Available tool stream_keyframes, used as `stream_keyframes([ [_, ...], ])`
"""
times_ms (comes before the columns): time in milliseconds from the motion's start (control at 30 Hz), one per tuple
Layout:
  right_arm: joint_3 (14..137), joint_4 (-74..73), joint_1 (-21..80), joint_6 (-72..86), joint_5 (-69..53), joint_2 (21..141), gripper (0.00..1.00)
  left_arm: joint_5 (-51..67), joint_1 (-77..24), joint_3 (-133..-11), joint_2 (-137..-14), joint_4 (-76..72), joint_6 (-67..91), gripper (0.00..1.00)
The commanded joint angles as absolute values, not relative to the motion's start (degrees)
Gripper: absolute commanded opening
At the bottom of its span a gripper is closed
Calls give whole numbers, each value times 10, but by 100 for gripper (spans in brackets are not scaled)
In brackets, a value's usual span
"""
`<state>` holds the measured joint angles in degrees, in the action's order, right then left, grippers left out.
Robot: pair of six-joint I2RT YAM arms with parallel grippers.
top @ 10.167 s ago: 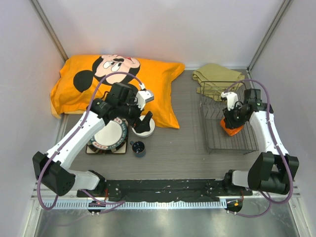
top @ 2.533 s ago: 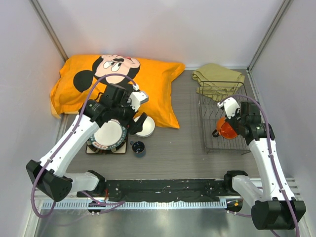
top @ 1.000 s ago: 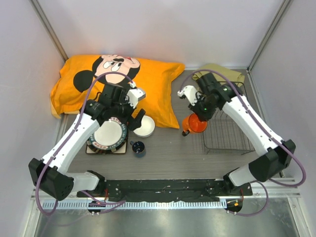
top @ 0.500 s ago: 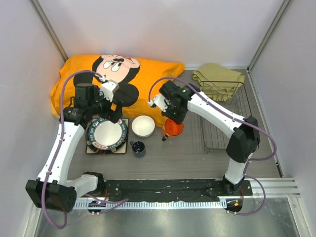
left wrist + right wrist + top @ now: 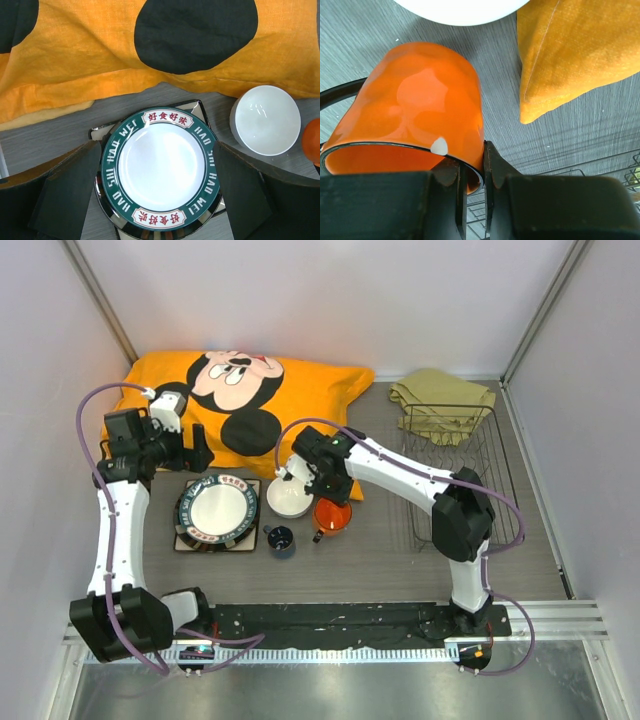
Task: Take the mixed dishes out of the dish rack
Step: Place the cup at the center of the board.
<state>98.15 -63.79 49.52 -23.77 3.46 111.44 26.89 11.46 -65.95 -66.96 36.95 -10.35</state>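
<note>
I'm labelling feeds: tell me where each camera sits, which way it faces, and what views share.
Top external: above and behind the arms, looking down at the table; both arms, left claw, right claw show.
Left wrist: faces down at the white plate with dark patterned rim, between its open fingers.
Right wrist: looks past its fingers, shut on the orange mug.
All share the white bowl.

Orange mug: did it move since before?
Yes. The orange mug went left, out of the dish rack, and is now beside the white bowl, pinched by the right gripper.
</note>
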Motion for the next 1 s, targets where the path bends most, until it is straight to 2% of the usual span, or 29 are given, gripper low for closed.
stream_keyframes([
  [0,991,-624,504,-230,47,1109,1,305,127,-655,-679,331,-85,100],
  [967,986,-639,540,-242,44,1172,1,325,144,-645,-671,327,-95,100],
])
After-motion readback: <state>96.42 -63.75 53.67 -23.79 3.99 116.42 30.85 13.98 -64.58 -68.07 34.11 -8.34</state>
